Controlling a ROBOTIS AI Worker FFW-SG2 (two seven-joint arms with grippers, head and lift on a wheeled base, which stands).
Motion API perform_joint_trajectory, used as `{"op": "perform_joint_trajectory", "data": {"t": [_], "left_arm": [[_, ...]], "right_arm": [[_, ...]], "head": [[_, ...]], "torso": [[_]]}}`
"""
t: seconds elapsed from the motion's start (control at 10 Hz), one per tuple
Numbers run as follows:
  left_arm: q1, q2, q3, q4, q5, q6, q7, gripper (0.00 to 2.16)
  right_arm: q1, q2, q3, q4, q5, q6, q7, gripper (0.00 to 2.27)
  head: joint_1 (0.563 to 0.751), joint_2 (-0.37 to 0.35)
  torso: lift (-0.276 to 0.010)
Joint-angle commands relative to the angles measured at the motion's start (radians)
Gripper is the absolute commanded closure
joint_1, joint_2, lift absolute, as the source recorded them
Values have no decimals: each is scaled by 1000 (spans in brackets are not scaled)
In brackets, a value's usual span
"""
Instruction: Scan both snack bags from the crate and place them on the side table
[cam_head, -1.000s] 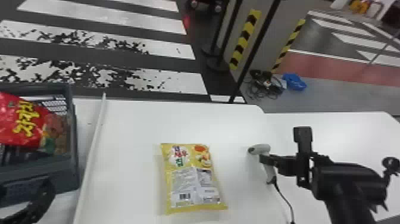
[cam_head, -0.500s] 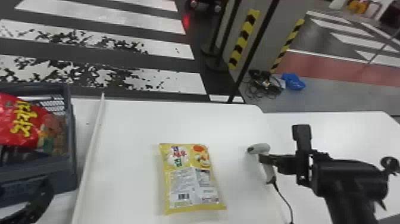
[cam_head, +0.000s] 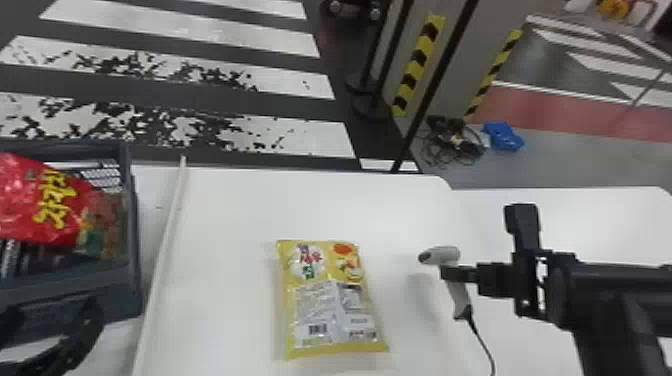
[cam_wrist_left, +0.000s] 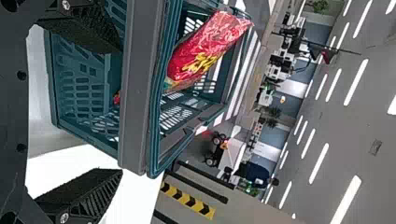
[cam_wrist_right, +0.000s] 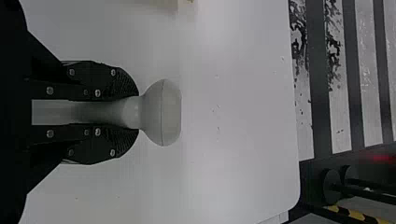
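head view shows us the yellow snack bag (cam_head: 330, 300) flat on the white table (cam_head: 230, 215), to the left of the scanner (cam_head: 442, 255) and a little apart from it. our right pincer (cam_wrist_right: 135, 112) is closed firmly around the scanner's handle, and the scanner's nose faces left, towards the bag. the bag's long axis runs mostly away from us, leaning slightly, with its barcode (cam_head: 317, 328) face up at the end nearer our body. so we judge that the next step is reading that code: our right arm is the one for it, and it needs to go left and back towards us, with the nose tipped down at the barcode. aiming straight across from here would likely catch the printed front end instead, and glare on the glossy film could spoil the read.

our left pincer (cam_wrist_left: 120, 110) has its fingers wide apart by the near side of the crate (cam_head: 120, 285), gripping nothing. the red snack bag (cam_head: 45, 205) lies inside, beyond the near wall, so we think that arm is better placed to fetch it afterwards.
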Motion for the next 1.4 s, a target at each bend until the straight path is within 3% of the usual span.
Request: {"op": "perform_joint_trajectory", "data": {"t": [0.0,0.4,1.0,1.3], "left_arm": [[-4,0,-6,-2,0,0,0,83],[-10,0,-23,-6,0,0,1,83],[-13,0,-33,-11,-2,3,1,83],[-18,2,-33,-6,0,3,1,83]], "right_arm": [[21,14,-1,-101,-6,116,11,2253],[96,58,1,-340,-6,351,23,2253],[185,104,1,-605,-17,351,68,2253],[290,124,-8,-766,-18,351,111,2253]], "head": [[695,-291],[695,-249],[695,-202],[695,-161]], "torso": [[-95],[-95],[-95],[-95]]}}
